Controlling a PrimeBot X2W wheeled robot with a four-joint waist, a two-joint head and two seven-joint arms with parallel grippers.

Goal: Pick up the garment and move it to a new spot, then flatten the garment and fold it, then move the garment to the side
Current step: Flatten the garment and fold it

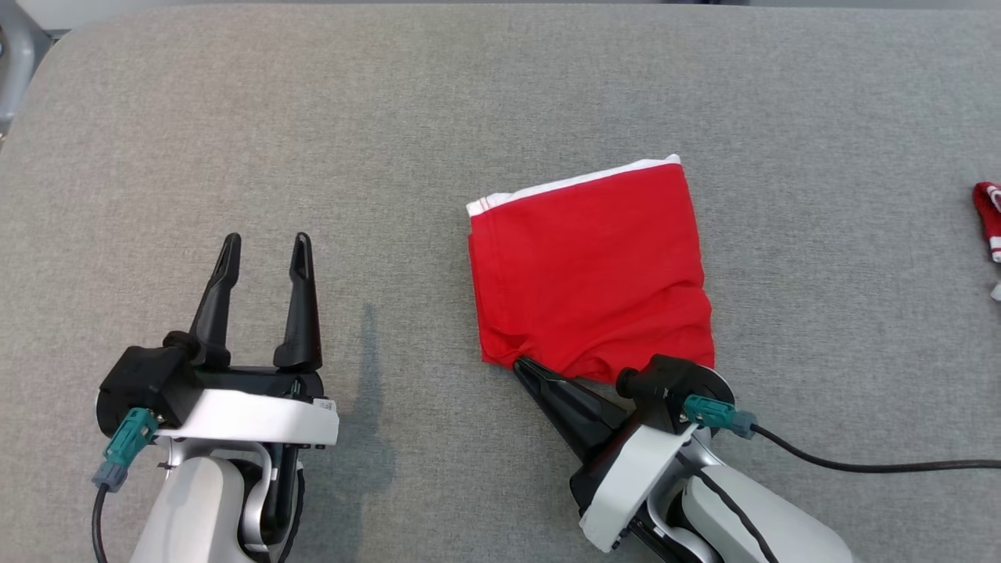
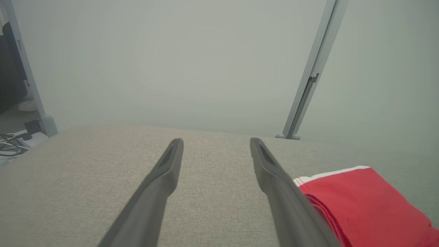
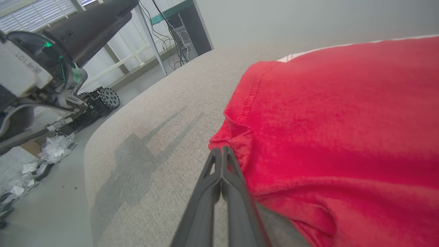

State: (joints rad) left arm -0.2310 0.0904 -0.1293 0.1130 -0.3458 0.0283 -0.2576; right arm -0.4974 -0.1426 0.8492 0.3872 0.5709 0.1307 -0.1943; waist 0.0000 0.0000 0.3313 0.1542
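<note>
Folded red garment [image 1: 590, 266] lies on the grey bench [image 1: 235, 117]. Right end effector [image 1: 518, 363], its 2 fingers pressed together at the near-left corner, may or may not hold cloth. Left end effector [image 1: 266, 238] is spread, well apart. Best approach: nip all layers and slide low and slowly so the fold holds.

The garment [image 1: 590, 270] is red, folded into a rough square of several layers. It lies flat on the grey cloth surface [image 1: 313, 117], right of the middle in the head view. It is turned a little, so its far edge slants up toward the right. A narrow white band runs along that far edge and shows as white stripes at the far left corner. The left edge is a straight fold with a line of stitching beside it. The near edge is uneven and creased, and the near left corner is puckered into a small bunch.
</note>
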